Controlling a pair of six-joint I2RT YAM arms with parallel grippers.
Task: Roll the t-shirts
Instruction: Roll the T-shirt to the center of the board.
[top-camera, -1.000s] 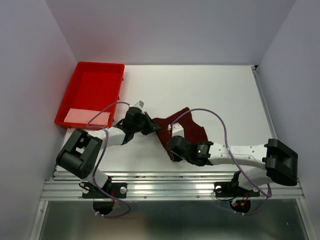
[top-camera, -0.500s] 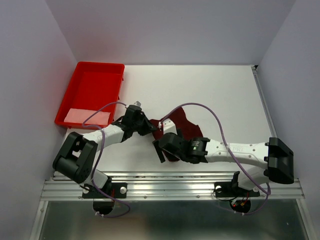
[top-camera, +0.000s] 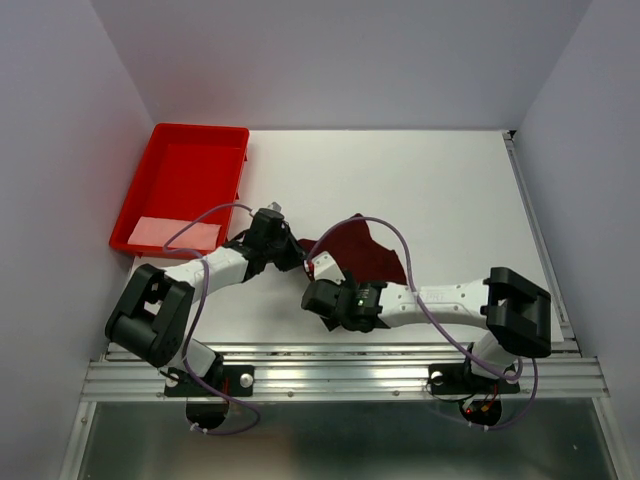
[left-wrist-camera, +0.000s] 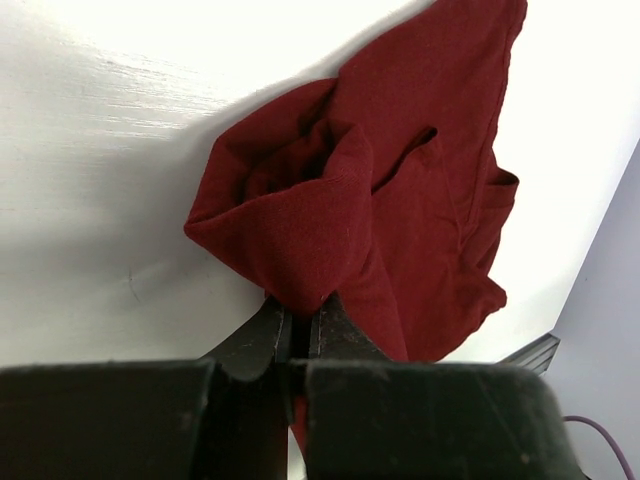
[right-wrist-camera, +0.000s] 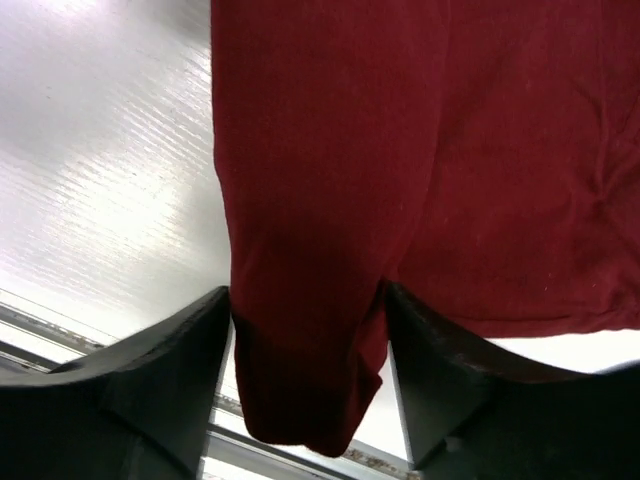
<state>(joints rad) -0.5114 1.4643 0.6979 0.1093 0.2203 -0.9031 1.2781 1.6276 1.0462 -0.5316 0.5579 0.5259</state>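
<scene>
The dark maroon t-shirt (top-camera: 370, 250) lies crumpled on the white table, right of the middle. My left gripper (top-camera: 296, 252) is at its left edge, shut on a bunched fold of the cloth (left-wrist-camera: 300, 250); in the left wrist view the gripper (left-wrist-camera: 300, 312) has both jaws pressed together on the fold. My right gripper (top-camera: 315, 297) is at the shirt's near left corner. Its jaws stand wide apart, with a hanging fold of the t-shirt (right-wrist-camera: 300, 250) filling the gap of the gripper (right-wrist-camera: 308, 295). The cloth there looks loose, not squeezed.
A bright red plastic tray (top-camera: 198, 128) sits at the back left with a pale sheet (top-camera: 165, 232) in its near end. The metal rail (top-camera: 340, 375) with both arm bases runs along the table's near edge. Grey walls enclose the table.
My right gripper has opened wider and slid left toward the shirt's near corner, its forearm swinging round. The shirt has shifted slightly left. The left gripper stays shut on the cloth.
</scene>
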